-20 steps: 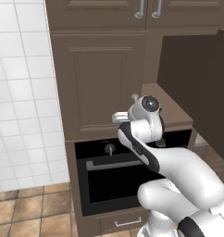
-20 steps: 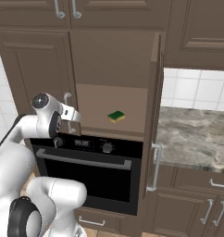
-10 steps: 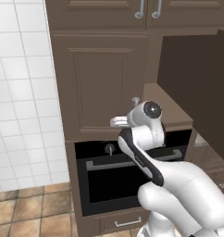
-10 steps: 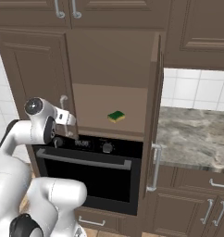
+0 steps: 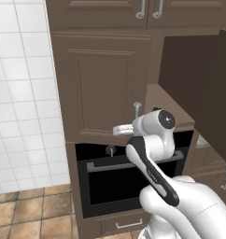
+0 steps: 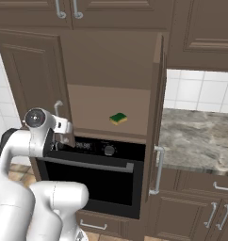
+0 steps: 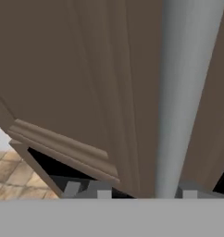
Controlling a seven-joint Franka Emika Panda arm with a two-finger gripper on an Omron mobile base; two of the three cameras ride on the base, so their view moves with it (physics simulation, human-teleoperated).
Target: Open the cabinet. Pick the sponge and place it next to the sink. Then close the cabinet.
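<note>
The sponge (image 6: 118, 118) lies flat on the open cabinet (image 6: 111, 70) shelf, likely light and squashy, best pinched gently across its short sides, while the gripper (image 6: 64, 132) hovers by the left door's handle (image 7: 188, 92), its jaws' spacing unclear.

Arm swung left across oven front since a second ago; gripper (image 6: 65, 133) now at lower end of left cabinet door handle (image 5: 137, 111), earlier further right. Jaws wider than before, handle (image 7: 188, 92) between fingertips (image 7: 71, 189). Left door (image 5: 103, 84) slightly ajar now.
</note>
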